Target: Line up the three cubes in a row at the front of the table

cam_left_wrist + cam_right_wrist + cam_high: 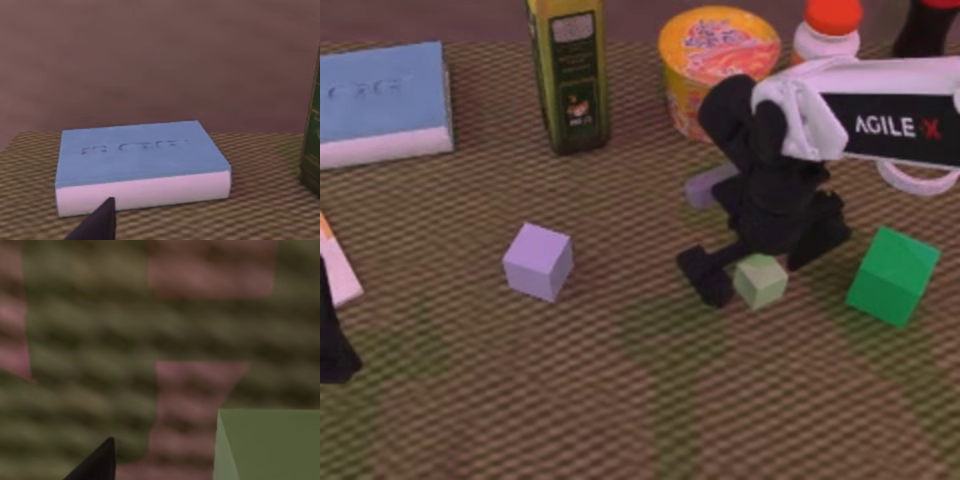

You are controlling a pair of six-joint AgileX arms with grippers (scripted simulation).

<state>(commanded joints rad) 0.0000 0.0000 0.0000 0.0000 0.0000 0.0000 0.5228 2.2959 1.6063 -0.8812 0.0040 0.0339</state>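
Far left, 8 o'clock edge of table: left gripper parked, dark tip only; fingers not readable, cannot tell.

At 10 o'clock: blue box, flat; fills the left wrist view. Not a task item.

At 12 o'clock, back row: bottle, noodle cup, red-capped bottle.

Left of centre, about 9 o'clock: purple cube, alone, well apart from both grippers.

Right of centre, 3 o'clock side: right gripper down at cloth level, jaws spread wide, mint cube between the fingers. One finger just left of the cube, the other at its right rear; contact not confirmed, nothing lifted. Right wrist view: mint cube face close in, one dark fingertip beside it.

Farther right, 4 o'clock: emerald cube, tilted on its footprint, near the mint cube but apart.

Step in hand, by judgement: grasp of mint cube. Next calls for closing squarely on opposite faces, then a carry toward 6 o'clock, front edge, with room left either side for purple and emerald.
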